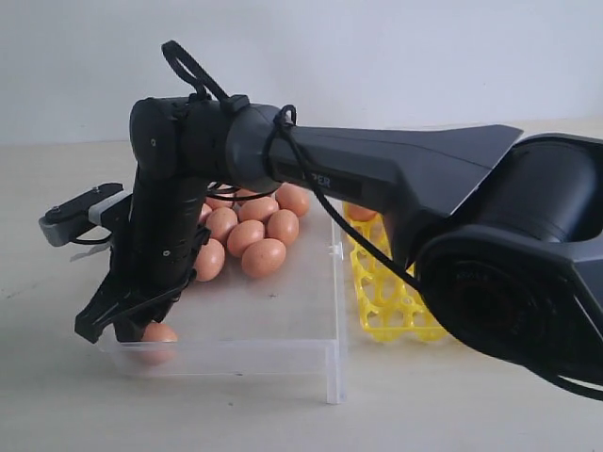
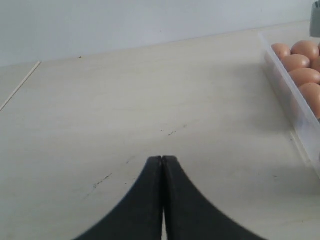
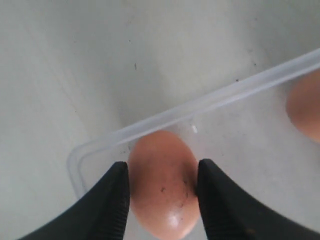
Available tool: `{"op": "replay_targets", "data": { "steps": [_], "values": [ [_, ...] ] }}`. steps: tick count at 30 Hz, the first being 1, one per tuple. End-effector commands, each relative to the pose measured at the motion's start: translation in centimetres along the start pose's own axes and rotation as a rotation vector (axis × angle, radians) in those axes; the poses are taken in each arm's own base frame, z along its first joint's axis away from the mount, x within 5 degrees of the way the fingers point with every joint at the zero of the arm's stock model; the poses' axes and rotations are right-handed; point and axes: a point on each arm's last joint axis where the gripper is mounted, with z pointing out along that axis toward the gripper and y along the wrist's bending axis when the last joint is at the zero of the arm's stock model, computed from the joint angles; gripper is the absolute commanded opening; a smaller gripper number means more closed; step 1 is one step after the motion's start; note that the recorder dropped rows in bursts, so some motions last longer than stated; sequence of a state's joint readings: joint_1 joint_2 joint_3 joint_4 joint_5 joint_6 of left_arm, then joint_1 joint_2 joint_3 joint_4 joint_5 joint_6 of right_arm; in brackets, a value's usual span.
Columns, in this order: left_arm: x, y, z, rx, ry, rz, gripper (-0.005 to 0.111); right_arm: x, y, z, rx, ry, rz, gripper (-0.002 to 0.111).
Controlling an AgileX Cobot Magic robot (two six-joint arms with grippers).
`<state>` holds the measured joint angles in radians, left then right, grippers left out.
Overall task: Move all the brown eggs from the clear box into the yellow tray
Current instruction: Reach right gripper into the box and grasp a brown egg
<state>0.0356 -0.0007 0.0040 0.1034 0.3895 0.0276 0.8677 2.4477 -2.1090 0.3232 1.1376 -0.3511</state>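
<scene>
The one clear box (image 1: 283, 356), centre-left in the exterior view, holds at least eight clustered brown eggs (image 1: 264, 257), some hidden by the arm (image 1: 396, 169), plus a lone egg (image 3: 162, 200) in its lower-left corner. The one yellow tray (image 1: 386, 303) to its right shows a single egg (image 1: 361, 212). Only the right wrist view shows the right claw (image 3: 162, 165) parted astride that lone egg, fingers hard by its flanks. The left wrist view shows the left claw (image 2: 162, 158) pressed together, empty, over the table (image 2: 100, 110).

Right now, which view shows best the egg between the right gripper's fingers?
The right wrist view: the egg shows large between the fingers of the right gripper, in a corner of the clear box. The exterior view shows only part of it under the gripper. The left wrist view misses it.
</scene>
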Motion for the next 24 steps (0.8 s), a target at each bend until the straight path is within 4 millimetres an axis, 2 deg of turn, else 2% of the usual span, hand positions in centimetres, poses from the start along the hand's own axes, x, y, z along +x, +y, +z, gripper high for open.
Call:
{"op": "replay_targets", "data": {
  "steps": [1, 8, 17, 19, 23, 24],
  "values": [
    [-0.2, 0.0, 0.0, 0.006, -0.013, -0.005, 0.000, -0.3, 0.1, 0.5, 0.001, -0.019, -0.031, 0.043],
    [-0.2, 0.0, 0.0, 0.006, -0.013, -0.005, 0.000, -0.2, -0.2, 1.5, 0.002, -0.013, -0.036, 0.054],
    [-0.2, 0.0, 0.0, 0.006, -0.013, -0.005, 0.000, 0.4, -1.0, 4.2, 0.000, 0.017, 0.000, 0.054],
    [-0.2, 0.0, 0.0, 0.006, -0.013, -0.005, 0.000, 0.4, -1.0, 4.2, 0.002, 0.014, 0.002, 0.044],
    [-0.2, 0.0, 0.0, 0.006, -0.013, -0.005, 0.000, 0.3, -0.9, 3.9, 0.003, 0.009, 0.000, 0.000],
    [-0.2, 0.0, 0.0, 0.006, -0.013, -0.005, 0.000, 0.3, -1.0, 3.6, 0.007, 0.008, -0.002, 0.000]
  ]
}}
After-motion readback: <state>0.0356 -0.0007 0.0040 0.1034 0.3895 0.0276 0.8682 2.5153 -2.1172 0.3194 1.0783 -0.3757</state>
